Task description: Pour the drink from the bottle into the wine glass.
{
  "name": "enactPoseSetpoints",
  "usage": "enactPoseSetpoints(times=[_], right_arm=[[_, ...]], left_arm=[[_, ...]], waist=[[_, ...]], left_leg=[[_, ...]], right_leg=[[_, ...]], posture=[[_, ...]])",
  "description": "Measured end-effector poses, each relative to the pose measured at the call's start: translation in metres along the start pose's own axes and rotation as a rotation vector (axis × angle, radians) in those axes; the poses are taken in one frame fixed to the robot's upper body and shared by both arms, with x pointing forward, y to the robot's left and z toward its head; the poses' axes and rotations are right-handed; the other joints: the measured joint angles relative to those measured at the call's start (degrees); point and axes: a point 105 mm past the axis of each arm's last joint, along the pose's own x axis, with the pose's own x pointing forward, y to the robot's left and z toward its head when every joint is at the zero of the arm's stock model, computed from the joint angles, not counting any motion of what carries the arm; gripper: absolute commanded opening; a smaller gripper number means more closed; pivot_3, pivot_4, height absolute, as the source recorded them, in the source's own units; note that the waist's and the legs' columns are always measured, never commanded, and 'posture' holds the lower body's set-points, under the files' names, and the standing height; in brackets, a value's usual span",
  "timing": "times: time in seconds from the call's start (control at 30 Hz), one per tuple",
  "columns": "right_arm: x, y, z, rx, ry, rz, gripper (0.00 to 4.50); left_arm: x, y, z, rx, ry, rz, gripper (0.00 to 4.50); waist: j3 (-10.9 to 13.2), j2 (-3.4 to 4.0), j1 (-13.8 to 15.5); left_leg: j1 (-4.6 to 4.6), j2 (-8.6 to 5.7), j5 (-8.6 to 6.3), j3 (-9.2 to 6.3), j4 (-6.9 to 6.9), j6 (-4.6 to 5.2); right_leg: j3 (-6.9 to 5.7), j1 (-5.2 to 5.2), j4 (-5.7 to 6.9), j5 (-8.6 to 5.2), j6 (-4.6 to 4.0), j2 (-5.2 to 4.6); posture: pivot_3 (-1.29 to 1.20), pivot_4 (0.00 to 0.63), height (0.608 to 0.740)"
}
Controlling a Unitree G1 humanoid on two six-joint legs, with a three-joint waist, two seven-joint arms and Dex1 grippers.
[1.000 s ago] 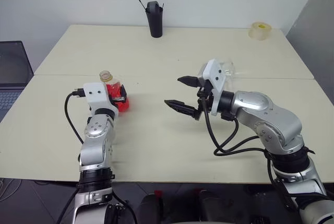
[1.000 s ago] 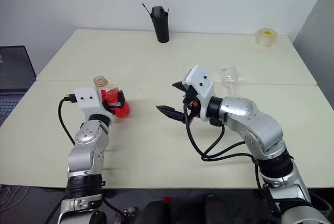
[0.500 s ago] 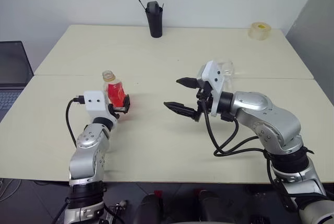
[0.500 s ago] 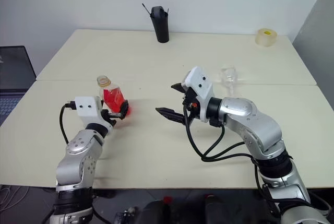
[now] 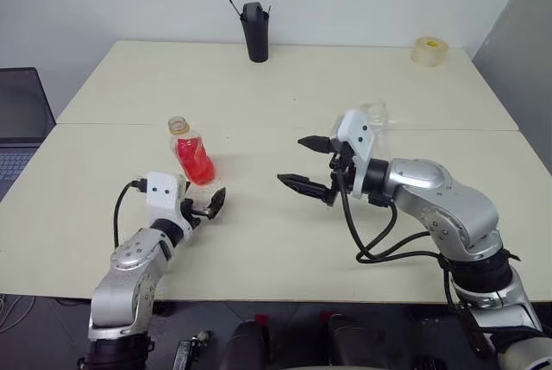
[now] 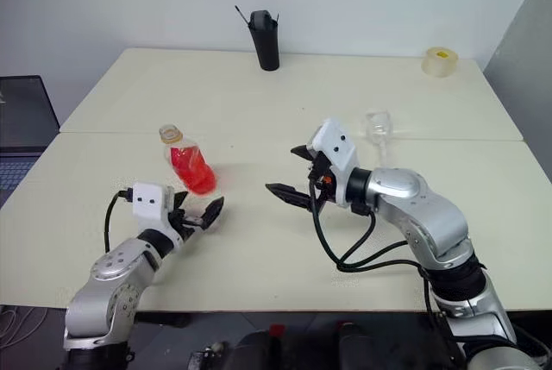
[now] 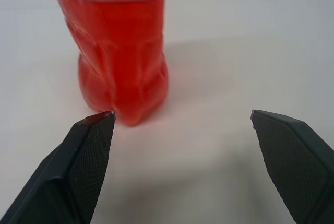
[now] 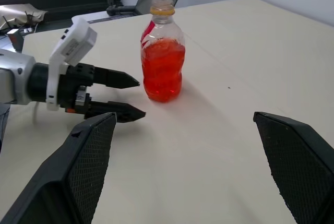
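Pale bench (image 5: 285, 85) — bottle (image 5: 191, 153) upright, uncapped, freestanding; left gripper (image 5: 210, 204) wide open, empty, just beside it; right gripper (image 5: 312, 164) open, empty; wine glass (image 6: 377, 128) behind, seemingly empty — awaiting pour.

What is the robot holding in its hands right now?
Nothing. Both the left gripper and the right gripper are open and empty. The bottle stands alone on the table.

Between our two spread pincers the counter (image 5: 259, 241) lies bare, giving open passage. The bottle (image 5: 191, 153) stands upright just past our left pincer (image 5: 210, 203), apart from it. The wine glass (image 6: 377, 127) stands behind our right pincer (image 5: 309, 163). A black cup (image 5: 255, 32) and tape roll (image 5: 429, 50) sit well away at the far edge.
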Motion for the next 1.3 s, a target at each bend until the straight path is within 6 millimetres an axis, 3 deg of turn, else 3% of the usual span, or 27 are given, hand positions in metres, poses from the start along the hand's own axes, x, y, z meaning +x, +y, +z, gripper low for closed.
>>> enactPoseSetpoints(times=[0.1,0.23,0.37,0.53,0.7,0.87,0.93,1.1,1.3], right_arm=[[-0.010,-0.005,-0.007,0.007,0.022,-0.034,4.50],[-0.030,-0.015,-0.017,0.028,0.060,-0.102,4.50],[-0.058,-0.041,-0.016,0.040,0.080,-0.257,4.50],[-0.083,-0.081,-0.021,0.133,0.128,-0.528,4.50],[-0.081,-0.118,-0.019,0.254,0.209,-0.659,4.50],[-0.079,-0.183,-0.019,0.418,0.261,-0.799,4.50],[-0.080,-0.199,-0.028,0.440,0.299,-0.840,4.50],[-0.079,-0.210,-0.070,0.486,0.424,-0.874,4.50],[-0.062,-0.211,-0.068,0.448,0.439,-0.828,4.50]], left_arm=[[-0.005,-0.004,-0.005,0.023,0.023,-0.046,4.46],[-0.004,-0.039,0.001,0.062,-0.027,-0.253,4.46],[-0.001,-0.087,0.019,0.154,-0.117,-0.528,4.46],[0.005,-0.119,0.041,0.255,-0.208,-0.690,4.46],[0.018,-0.128,0.041,0.256,-0.224,-0.705,4.46],[0.032,-0.135,0.042,0.257,-0.250,-0.701,4.46],[0.034,-0.135,0.043,0.257,-0.260,-0.681,4.46],[0.034,-0.136,0.041,0.222,-0.266,-0.627,4.46],[0.031,-0.138,0.045,0.208,-0.276,-0.589,4.46]], waist=[[0.00,0.00,0.00],[0.00,0.01,0.21],[0.01,0.01,0.24],[0.01,0.03,-0.29],[0.01,0.07,-0.34],[0.03,0.09,-0.21],[0.03,0.08,-0.12],[0.05,0.10,-0.11],[0.05,0.13,-0.47]], left_leg=[[0.00,0.00,0.00,0.00,-0.01,0.00],[-0.01,-0.02,0.00,0.01,0.00,0.00],[0.00,-0.04,0.00,0.04,-0.01,0.01],[0.07,0.02,0.00,0.22,-0.04,0.01],[0.10,0.03,0.00,0.31,-0.06,0.01],[0.09,-0.03,0.01,0.52,-0.08,0.02],[0.05,0.00,0.01,0.54,-0.13,0.01],[0.02,0.00,0.01,0.71,-0.09,0.01],[0.10,0.05,0.01,0.70,-0.09,0.02]], right_leg=[[0.01,0.00,-0.01,0.00,0.00,0.00],[0.02,0.05,-0.10,0.00,0.00,-0.02],[0.00,0.08,-0.10,0.00,0.00,0.00],[0.15,0.02,0.02,0.00,0.00,0.10],[0.19,-0.02,0.03,0.00,-0.01,0.12],[0.27,-0.05,-0.05,0.00,0.00,0.12],[0.28,-0.05,-0.20,0.00,0.00,0.09],[0.41,-0.09,-0.17,0.02,0.04,-0.01],[0.45,-0.13,0.03,0.02,0.03,0.04]], posture=[[0.00,0.150,0.740],[0.00,0.150,0.740],[0.00,0.150,0.740],[0.00,0.150,0.740],[0.00,0.150,0.740],[0.00,0.150,0.740],[0.00,0.150,0.740],[0.00,0.150,0.740],[0.00,0.150,0.740]])
